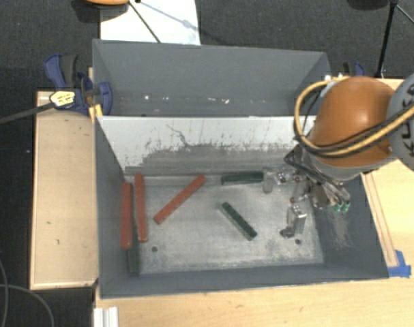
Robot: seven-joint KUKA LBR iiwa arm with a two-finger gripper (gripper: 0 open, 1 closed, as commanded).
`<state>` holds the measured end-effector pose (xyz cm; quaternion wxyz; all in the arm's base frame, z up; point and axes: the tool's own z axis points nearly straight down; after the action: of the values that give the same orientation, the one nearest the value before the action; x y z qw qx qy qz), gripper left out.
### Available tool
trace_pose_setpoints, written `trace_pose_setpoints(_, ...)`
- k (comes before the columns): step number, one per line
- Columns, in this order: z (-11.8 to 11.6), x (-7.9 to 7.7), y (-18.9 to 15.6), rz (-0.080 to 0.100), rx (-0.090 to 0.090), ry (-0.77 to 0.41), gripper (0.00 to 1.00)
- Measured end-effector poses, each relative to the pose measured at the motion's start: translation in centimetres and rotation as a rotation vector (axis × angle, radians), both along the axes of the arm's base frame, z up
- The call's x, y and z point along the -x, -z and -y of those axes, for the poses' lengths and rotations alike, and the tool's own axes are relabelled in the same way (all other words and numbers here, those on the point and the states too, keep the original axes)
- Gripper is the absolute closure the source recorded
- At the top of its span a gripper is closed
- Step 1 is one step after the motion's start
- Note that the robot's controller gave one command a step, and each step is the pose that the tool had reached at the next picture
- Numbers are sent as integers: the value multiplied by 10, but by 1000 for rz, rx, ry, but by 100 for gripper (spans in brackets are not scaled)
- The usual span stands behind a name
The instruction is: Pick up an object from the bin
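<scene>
- The tool [293, 227] hangs low in the right part of the grey bin [213, 80], close above the floor and under the arm's orange cover [350, 118]. I cannot tell whether it is spread or closed, because the wrist hides much of it from above.
- Nothing shows gripped in it, and the floor just beneath it looks bare, so I judge the pick not yet made.
- A short dark green stick [237, 221] is lying flat and slanted at the middle of the floor. It is near the tool on the left but apart from it. As it lies free on all sides, it seems the likeliest candidate.
- A second green stick [241, 178] lies along the foot of the back wall, which leaves little room on its far side.
- An orange stick [179, 198] lies slanted left of the middle, clear of the walls.
- Two red-orange sticks [127, 216] lie side by side along the left wall, with a dark green piece [133, 259] in the near left corner. Tucked against the walls, they would be awkward to close around.
</scene>
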<state>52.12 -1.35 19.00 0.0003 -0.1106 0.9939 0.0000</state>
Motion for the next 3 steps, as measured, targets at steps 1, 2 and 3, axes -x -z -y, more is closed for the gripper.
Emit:
trace_pose_setpoints(1, -8, -15, 55, 8, -2, 12, 0)
trace_pose_setpoints(2, -13, 25, 100, 2, 0, -90, 0)
trace_pose_setpoints(3, 12, -18, 119, 1, -1, 104, 100)
